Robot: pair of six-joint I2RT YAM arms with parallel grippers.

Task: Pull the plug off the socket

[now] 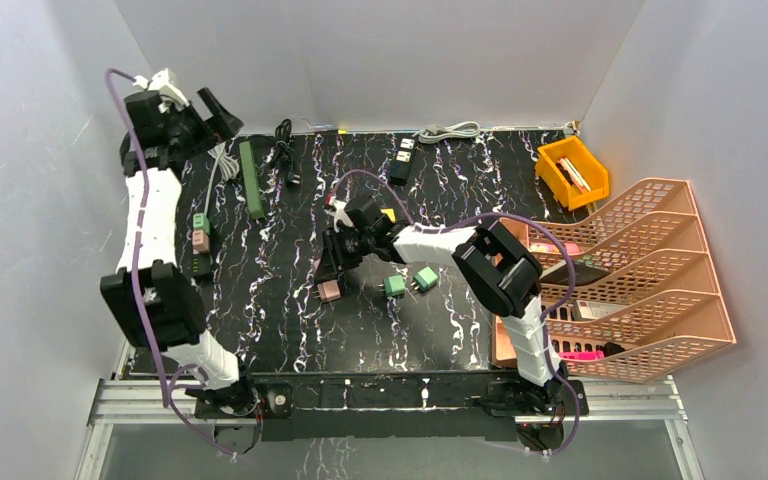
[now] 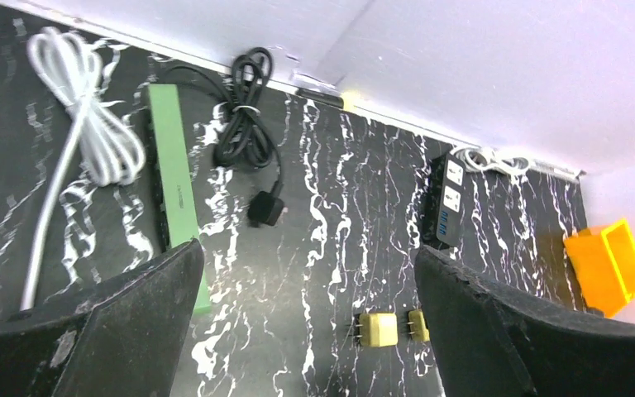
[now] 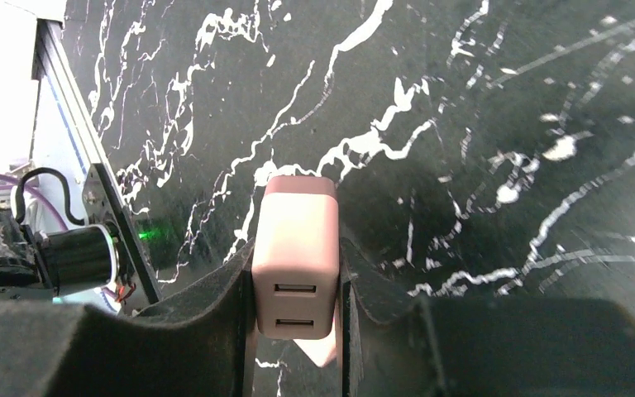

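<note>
My right gripper (image 3: 298, 277) is shut on a pink USB plug (image 3: 295, 248), its two ports facing the camera, held low over the black marble table. In the top view the right gripper (image 1: 334, 268) reaches to the table's middle left with the pink plug (image 1: 329, 291) at its tip. A black socket strip (image 1: 200, 262) lies at the left edge with a green plug (image 1: 201, 221) and a pink plug (image 1: 200, 240) in it. My left gripper (image 1: 217, 114) is open and empty, raised at the far left; its fingers (image 2: 124, 318) frame the left wrist view.
Two green plugs (image 1: 394, 286) lie right of the right gripper. Two yellow plugs (image 2: 378, 329) lie mid-table. A long green strip (image 2: 174, 186), a black cord (image 2: 244, 124), a white cord (image 2: 83, 136) and a black power strip (image 2: 446, 203) lie at the back. A yellow bin (image 1: 572, 172) and pink file trays (image 1: 640, 280) stand right.
</note>
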